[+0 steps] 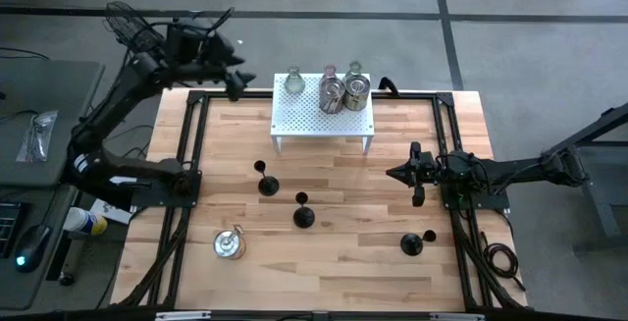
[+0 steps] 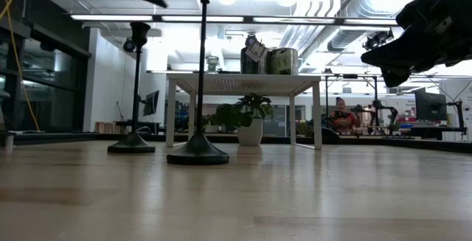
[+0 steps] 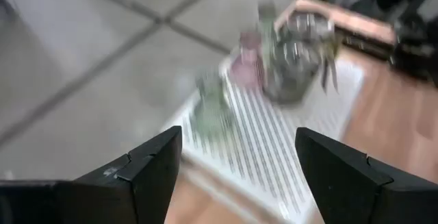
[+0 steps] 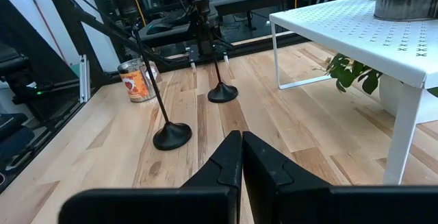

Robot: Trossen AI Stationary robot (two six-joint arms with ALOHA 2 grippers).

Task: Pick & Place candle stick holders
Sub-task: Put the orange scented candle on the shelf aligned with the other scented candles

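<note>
We look down on a wooden table point(image 1: 334, 252) framed by dark rails, with one dark arm at each side.

At the far left corner, the left gripper point(image 1: 235, 76) hangs raised above the table's back edge, just left of the white rack. Its two fingers point(image 3: 147, 172) stand spread apart with nothing between them; its wrist camera looks down past them at the rack and the holders on it.

On the near left part of the table sits a squat silvery holder point(image 1: 230, 244), alone. Further right, toward the middle, two black stemmed holders stand upright on round bases: one point(image 1: 266, 182) nearer the rack, and one point(image 1: 304, 215) slightly nearer to us and to its right. From table height, these show as tall thin stems in front of the rack.

The white perforated rack point(image 1: 324, 117) stands at the back centre on thin legs. On its top, along the far edge, we see a clear glass holder point(image 1: 292, 82) at left, then a pinkish holder point(image 1: 330, 72), two silvery can-like holders point(image 1: 333, 96) point(image 1: 355, 91) touching each other, and another clear glass one point(image 1: 354, 68) behind them.

A third black holder point(image 1: 412, 243) is near the front right; it stands upright too.

At the right side, the right gripper point(image 1: 400, 174) rests low over the table, pointing toward the middle, its fingers point(image 4: 226, 162) pressed together on nothing.
</note>
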